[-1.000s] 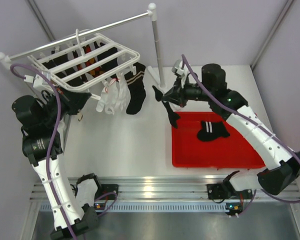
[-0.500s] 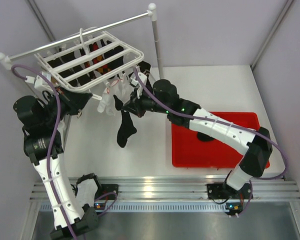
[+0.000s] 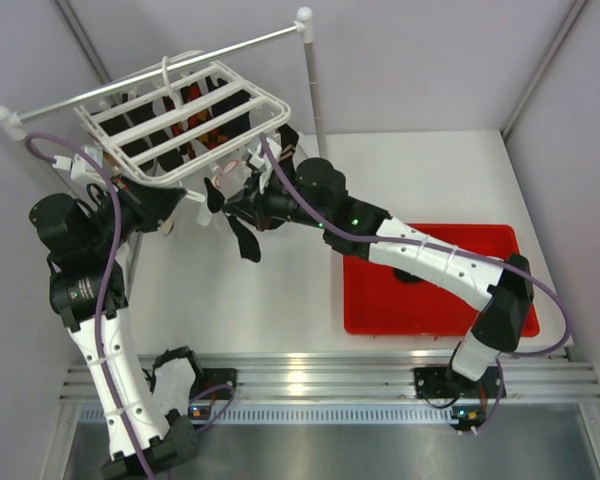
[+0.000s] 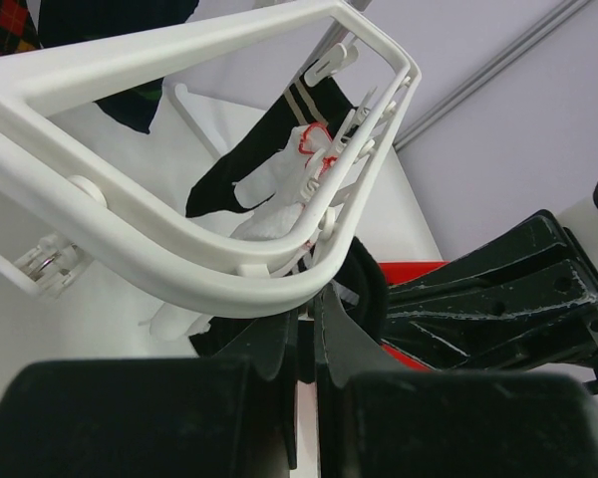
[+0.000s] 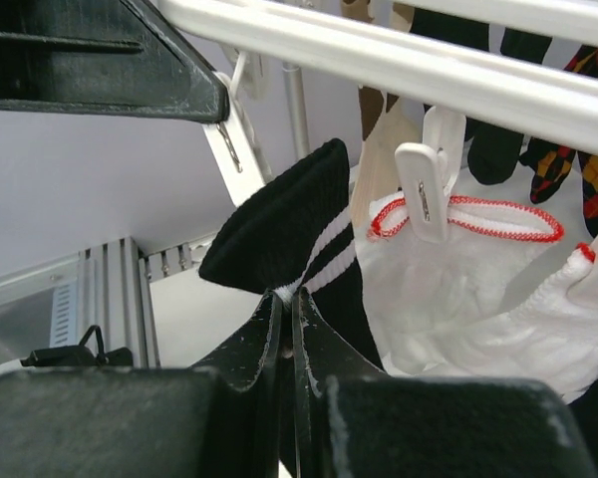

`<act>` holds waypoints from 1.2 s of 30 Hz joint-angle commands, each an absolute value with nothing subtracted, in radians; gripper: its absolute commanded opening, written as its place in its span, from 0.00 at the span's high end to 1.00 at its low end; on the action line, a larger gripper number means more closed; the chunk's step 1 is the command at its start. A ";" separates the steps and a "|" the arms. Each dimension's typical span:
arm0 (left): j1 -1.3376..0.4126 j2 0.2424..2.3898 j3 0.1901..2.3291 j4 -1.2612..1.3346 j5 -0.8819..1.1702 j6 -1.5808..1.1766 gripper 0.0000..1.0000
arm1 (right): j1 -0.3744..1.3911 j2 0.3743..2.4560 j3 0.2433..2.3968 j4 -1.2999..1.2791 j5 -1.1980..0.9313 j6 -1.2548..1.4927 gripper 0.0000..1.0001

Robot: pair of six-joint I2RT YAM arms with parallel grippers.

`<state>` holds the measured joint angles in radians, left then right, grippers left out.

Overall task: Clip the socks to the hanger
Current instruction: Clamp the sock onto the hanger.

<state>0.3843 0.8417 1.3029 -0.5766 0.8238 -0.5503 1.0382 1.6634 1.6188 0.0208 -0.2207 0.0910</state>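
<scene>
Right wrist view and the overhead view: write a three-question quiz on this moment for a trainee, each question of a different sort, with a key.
1. True or false: the right gripper is shut on a black striped sock.
2. Pick one. The white sock beside it hangs from: A, a clip on the hanger; B, the floor; C, the left arm.
3. In one word: what colour is the tray on the table?

Key: 1 true; 2 A; 3 red.
</scene>
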 commanded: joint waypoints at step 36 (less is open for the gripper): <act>0.385 0.836 1.284 -0.505 0.836 -0.557 1.00 | 1.065 1.684 1.652 0.150 -0.262 0.163 1.00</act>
<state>0.3843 0.8341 1.2942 -0.5663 0.8261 -0.5526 1.0462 1.7329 1.6493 0.0475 -0.2359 0.1310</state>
